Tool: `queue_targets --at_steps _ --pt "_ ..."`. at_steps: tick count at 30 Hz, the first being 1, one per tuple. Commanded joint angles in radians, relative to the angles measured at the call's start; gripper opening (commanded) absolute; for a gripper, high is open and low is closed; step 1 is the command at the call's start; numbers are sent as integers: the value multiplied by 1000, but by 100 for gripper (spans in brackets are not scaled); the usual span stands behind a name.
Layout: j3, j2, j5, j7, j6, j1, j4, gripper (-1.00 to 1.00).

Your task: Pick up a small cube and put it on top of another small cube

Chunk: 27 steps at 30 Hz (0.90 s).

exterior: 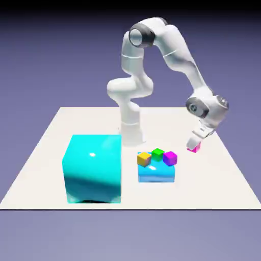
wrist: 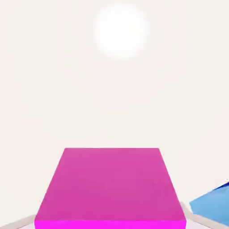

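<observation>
Clamped on the pink cube (wrist: 111,185), the gripper (exterior: 196,139) at the exterior view's right. Over or on the pale tabletop (exterior: 211,176), beyond the blue block (exterior: 156,175) carrying orange (exterior: 144,159), green (exterior: 157,153) and purple cubes (exterior: 170,158).

On my pale table (exterior: 38,196) stand my white base (exterior: 131,133), a big cyan block (exterior: 93,168) and, apart from it, a low blue block (exterior: 156,176).

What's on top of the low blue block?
Three small cubes show over the blue block: orange, green and purple. They cover parts of its top, so whether anything smaller sits behind them can't be seen.
</observation>
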Motion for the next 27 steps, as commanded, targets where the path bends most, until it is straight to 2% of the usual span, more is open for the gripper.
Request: queue_targets --at_steps 1,8,15,20,21,27 --pt "-36 -25 2 -21 -14 -4 -5 -100" --pt "-290 -204 44 -180 -115 -26 -43 -100" --pt "-477 -319 -16 -168 -168 -145 -75 -100" --pt "-484 -209 -41 -150 40 -153 -174 -100" --pt "-484 -209 -41 -150 40 -153 -174 100" --pt "-477 -319 -16 -168 -167 -145 -75 100"
